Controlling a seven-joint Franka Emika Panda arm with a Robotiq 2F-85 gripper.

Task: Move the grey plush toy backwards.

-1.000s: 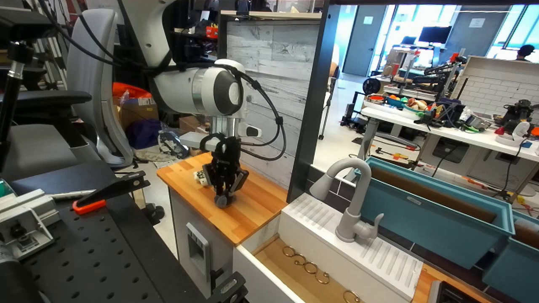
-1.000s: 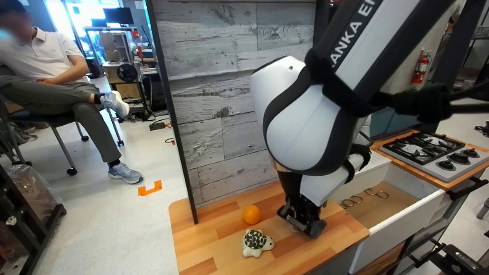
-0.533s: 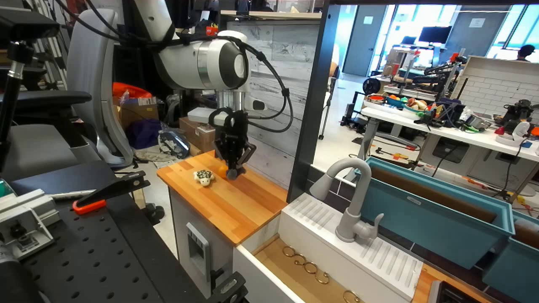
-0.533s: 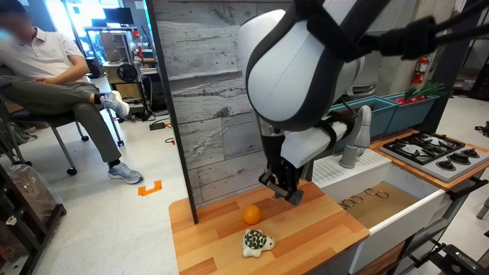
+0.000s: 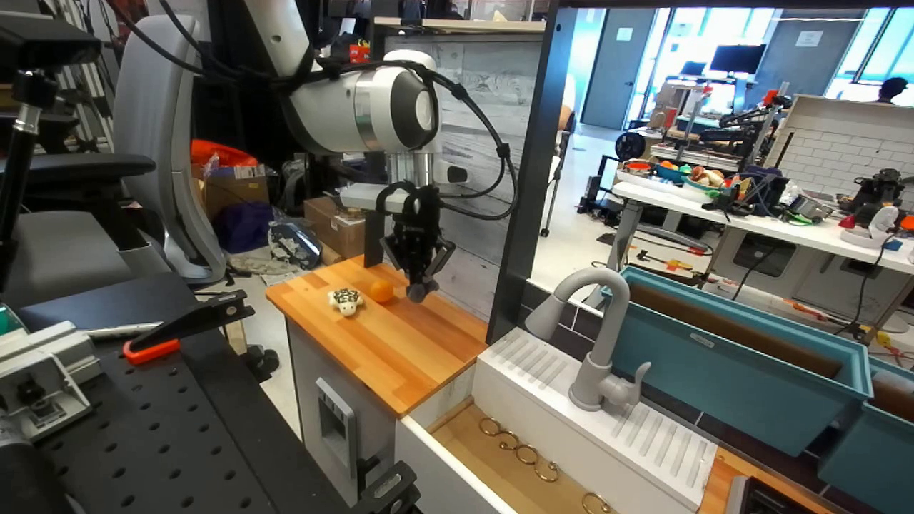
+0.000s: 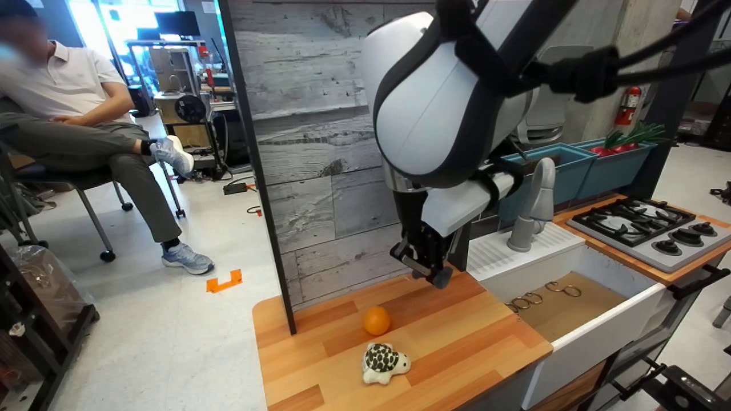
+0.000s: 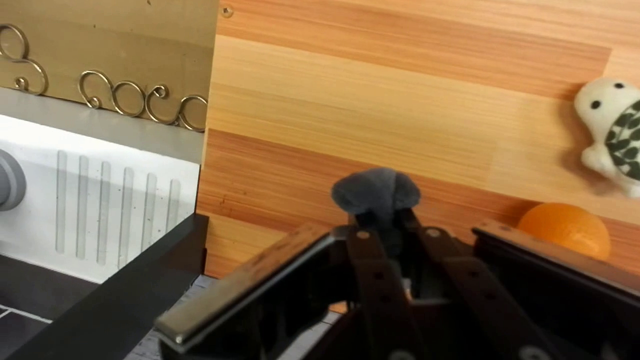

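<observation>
Wall close behind it and wooden counter beneath it, the gripper has swept backwards this past second, clenched on the grey plush toy between its tips, so the asked-for move looks mostly done to my eye, with only the setting-down left to come.

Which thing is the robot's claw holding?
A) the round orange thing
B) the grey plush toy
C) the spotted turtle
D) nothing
B: the wrist view shows the grey plush toy pinched in the gripper, while the turtle and round orange thing lie on the counter.
</observation>
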